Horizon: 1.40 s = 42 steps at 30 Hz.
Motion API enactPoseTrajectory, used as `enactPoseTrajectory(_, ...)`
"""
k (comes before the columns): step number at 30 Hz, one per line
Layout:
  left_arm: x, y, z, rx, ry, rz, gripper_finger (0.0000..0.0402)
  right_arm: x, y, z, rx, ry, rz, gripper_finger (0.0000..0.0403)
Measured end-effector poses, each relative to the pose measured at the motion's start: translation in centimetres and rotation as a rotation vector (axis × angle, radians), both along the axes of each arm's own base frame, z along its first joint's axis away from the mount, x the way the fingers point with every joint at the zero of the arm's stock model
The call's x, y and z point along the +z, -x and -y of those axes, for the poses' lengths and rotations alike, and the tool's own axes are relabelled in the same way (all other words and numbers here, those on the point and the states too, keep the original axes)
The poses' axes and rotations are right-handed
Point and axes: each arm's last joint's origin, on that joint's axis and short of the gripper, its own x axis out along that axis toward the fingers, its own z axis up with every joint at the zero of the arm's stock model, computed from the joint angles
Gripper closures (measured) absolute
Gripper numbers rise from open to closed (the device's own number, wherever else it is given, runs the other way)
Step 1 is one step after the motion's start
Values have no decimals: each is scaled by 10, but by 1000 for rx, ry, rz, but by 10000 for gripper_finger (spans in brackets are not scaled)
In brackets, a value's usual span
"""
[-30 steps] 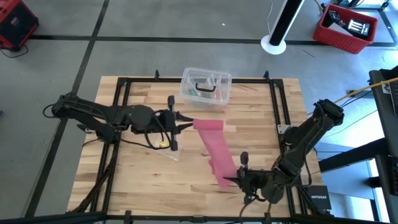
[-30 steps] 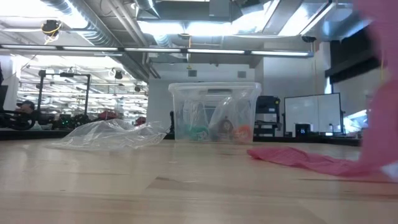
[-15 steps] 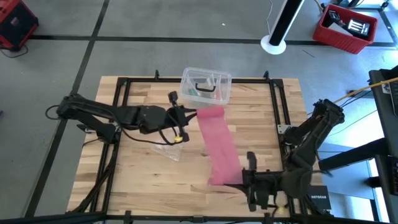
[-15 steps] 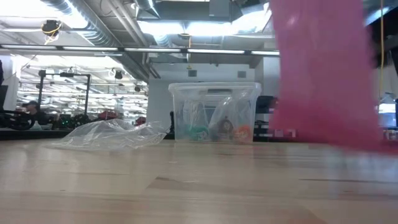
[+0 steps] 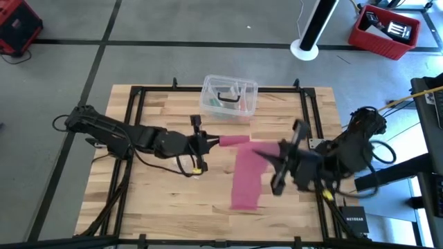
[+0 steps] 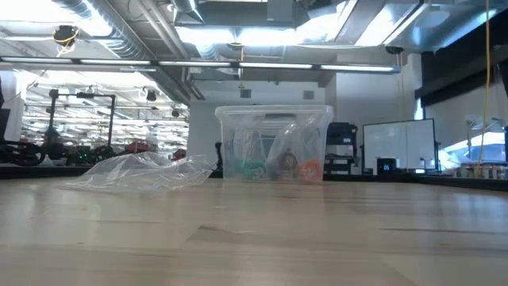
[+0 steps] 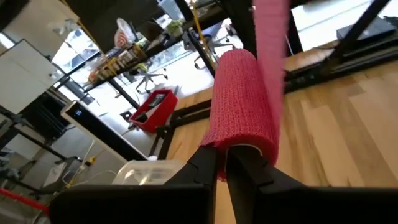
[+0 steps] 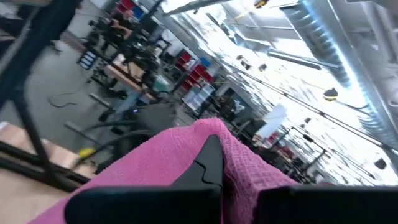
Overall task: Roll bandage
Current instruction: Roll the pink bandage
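The left gripper (image 5: 206, 141) reaches across the middle of the wooden table (image 5: 152, 194) and is clamped on the rolled end of the bandage (image 5: 243, 173), a short pink cylinder that points toward the right arm. In the left wrist view the two dark fingers (image 7: 208, 165) pinch the base of this roll (image 7: 244, 106), and a flat strip of the same fabric rises from it. From the roll the band runs through the air to the right gripper as a long pink strip, part of it hanging above the table. The right gripper (image 5: 280, 159) hangs over the right half of the table, raised and tilted, with its fingers closed on the band; the right wrist view shows pink fabric (image 8: 186, 155) bunched around its dark finger (image 8: 208, 162). A clear plastic box (image 5: 229, 97) sits at the far edge of the table, and in the low view a crumpled clear wrapper (image 6: 143, 172) lies beside it.
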Motion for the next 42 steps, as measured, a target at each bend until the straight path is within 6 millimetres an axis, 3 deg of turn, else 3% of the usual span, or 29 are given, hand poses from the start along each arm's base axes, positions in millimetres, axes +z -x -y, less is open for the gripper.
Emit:
enactPoseTrajectory(8, -19, -10, 19, -57, -68, -85, 389, 6, -19, 45, -134, -33, 6, 402)
enactPoseTrajectory(15, -22, -5, 35, -120, -122, -119, 389, 5, -29, 82, -209, -56, -11, 402)
enactPoseTrajectory(25, -24, 4, 59, -204, -161, -131, 389, -20, -45, 148, -231, -246, -165, 402)
enactPoseTrajectory(29, -22, 8, 70, -238, -160, -106, 389, -48, -50, 176, -276, -473, -249, 402)
enactPoseTrajectory(35, -22, 10, 74, -244, -146, -102, 389, -115, -62, 201, -293, -716, -444, 395)
enactPoseTrajectory(42, -23, 9, 72, -221, -94, -90, 389, -192, -65, 204, -339, -896, -590, 330)
